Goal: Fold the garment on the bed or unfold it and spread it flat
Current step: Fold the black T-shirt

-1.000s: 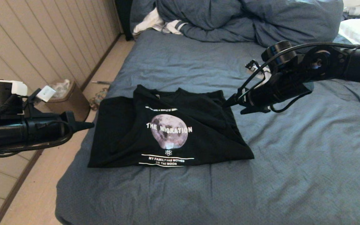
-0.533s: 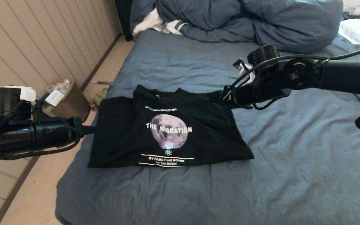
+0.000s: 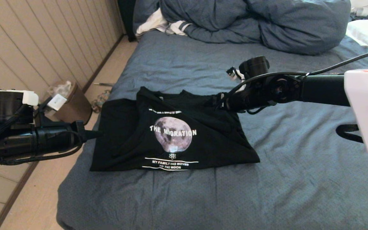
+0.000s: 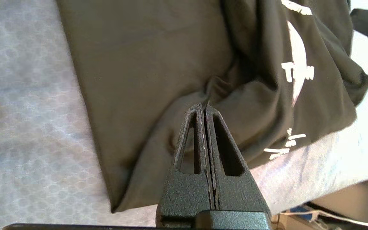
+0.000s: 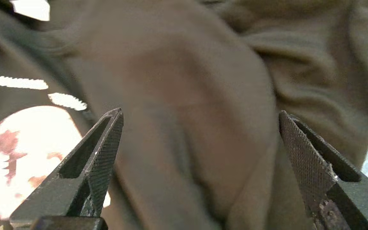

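The bed (image 3: pixel 292 179) carried the garment (image 3: pixel 129 140), partly folded, near its left edge. The right gripper (image 3: pixel 217 102), jaws wide apart, sat over the far right shoulder; it should pinch one layer cleanly. The left gripper (image 3: pixel 96 134), jaws together, touched the left edge. Lettering read "THE MIGRATION".

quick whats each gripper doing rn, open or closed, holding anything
left gripper: closed, fingers pressed together, holding nothing, tip over the garment.
right gripper: open, fingers wide apart over a fold of the garment, nothing gripped.
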Motion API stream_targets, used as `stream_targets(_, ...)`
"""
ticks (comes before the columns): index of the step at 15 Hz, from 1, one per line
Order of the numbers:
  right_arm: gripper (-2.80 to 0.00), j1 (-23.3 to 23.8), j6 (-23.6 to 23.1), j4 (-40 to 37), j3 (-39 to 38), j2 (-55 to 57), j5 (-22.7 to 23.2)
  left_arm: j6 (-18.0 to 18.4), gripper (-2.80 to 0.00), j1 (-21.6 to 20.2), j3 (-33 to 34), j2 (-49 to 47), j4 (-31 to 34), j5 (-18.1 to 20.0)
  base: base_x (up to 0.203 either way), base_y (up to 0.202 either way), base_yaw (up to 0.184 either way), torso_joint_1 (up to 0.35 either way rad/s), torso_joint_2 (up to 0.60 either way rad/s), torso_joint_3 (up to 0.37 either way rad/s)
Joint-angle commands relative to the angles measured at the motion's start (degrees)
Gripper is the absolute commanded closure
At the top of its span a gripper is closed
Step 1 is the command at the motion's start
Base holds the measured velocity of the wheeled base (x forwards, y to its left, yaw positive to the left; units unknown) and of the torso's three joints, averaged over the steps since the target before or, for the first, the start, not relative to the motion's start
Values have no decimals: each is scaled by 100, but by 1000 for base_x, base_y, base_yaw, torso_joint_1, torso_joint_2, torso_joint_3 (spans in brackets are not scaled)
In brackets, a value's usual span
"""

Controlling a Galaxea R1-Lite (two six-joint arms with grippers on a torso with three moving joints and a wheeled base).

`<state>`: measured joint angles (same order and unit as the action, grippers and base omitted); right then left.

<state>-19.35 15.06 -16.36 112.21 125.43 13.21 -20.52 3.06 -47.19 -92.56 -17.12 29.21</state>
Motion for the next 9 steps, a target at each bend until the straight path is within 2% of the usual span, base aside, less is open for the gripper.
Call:
stream_targets(1,0,-43,-11,-8,-7,113,-20,-13,0,53,-1,-77,-11,15,0,0,0,0,0,0)
stream_targets(6,0,-60,-82,5,-7,37,-37,-5,0,137,83,-190,-220,-3,0,0,0,0,0,0)
stream_targets(9,0,-34,-64,291,-15,34,-55,-5,0,213,201,-236,-503,-20,0,0,0,0,0,0)
